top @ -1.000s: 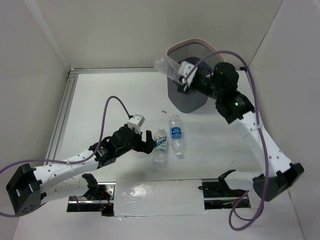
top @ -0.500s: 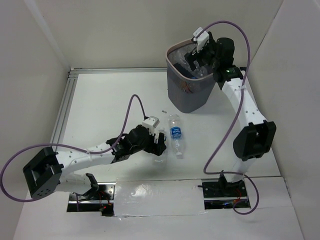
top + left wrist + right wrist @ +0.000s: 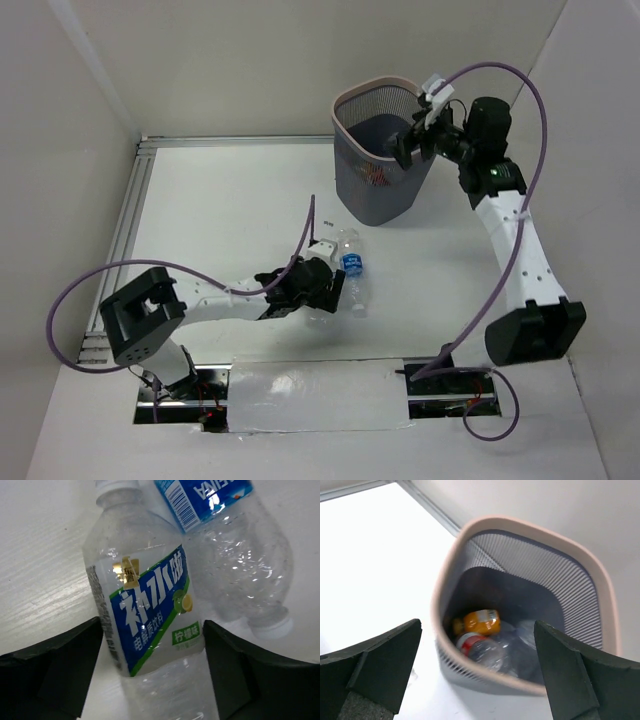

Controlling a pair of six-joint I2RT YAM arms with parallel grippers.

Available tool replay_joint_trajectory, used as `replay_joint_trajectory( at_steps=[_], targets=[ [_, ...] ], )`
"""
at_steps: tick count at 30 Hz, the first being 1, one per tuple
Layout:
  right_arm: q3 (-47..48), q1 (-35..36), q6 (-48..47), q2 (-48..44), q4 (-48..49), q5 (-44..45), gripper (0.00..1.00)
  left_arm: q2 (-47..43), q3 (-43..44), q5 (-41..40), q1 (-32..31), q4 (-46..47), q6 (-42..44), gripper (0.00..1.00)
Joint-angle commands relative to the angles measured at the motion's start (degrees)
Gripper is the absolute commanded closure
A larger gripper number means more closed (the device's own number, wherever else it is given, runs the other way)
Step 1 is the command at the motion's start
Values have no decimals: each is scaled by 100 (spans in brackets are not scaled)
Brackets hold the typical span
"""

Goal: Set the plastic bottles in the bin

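risk 1: the left gripper (image 3: 322, 292) straddles the green-white label bottle (image 3: 150, 625), and the blue label bottle (image 3: 240, 555) lies right against it. We could drag or roll the neighbour on lift and leave it harder to reach.
risk 2: thin clear plastic, smooth and round. We expect it to crush or squirt out if the squeeze lands off-centre.
risk 3: carried crosswise, the bottle could clip the bin (image 3: 439, 595) rim and drop outside. We need clearance above the rim before release.
left end effector: one finger (image 3: 55, 665) on each side of the labelled midsection, both at the bottle's outline. We cannot tell whether they are pressing. The bottle lies on the table (image 3: 220, 200).
right end effector: the right gripper (image 3: 477, 624) is spread wide with nothing between the fingers, drawn back to the bin's right-hand rim.
bottle locations: two on the table, side by side near centre. In the bin we see the orange bottle (image 3: 479, 622), a red label bottle (image 3: 475, 647) and more clear plastic, count unclear.
bin location: far side of the table, upright.
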Motion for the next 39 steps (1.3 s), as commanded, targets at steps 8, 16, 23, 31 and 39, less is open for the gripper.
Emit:
replay_joint_trajectory(
  at_steps=[8, 16, 23, 31, 39],
  targets=[
    [-1247, -543, 503, -1279, -762, -1206, 61, -458, 647, -767, -72, -594, 118, 84],
    [-3004, -798, -481, -2510, -1492, -1051, 93, -2155, 1657, -539, -2, -1, 1742, 85],
    [-4272, -869, -1606, -3399, -1712, -1305, 41, -951, 3915, 865, 1000, 1670, 2281, 84],
    [-4395, -869, -2345, -2933, -2398, -1472, 91, 1771, 6455, 913, 1326, 3586, 2061, 77],
    [-4650, -816, -2126, -3153, -2196, -1358, 30, 3882, 8557, 6, 1379, 3000, 2507, 7]
  ],
)
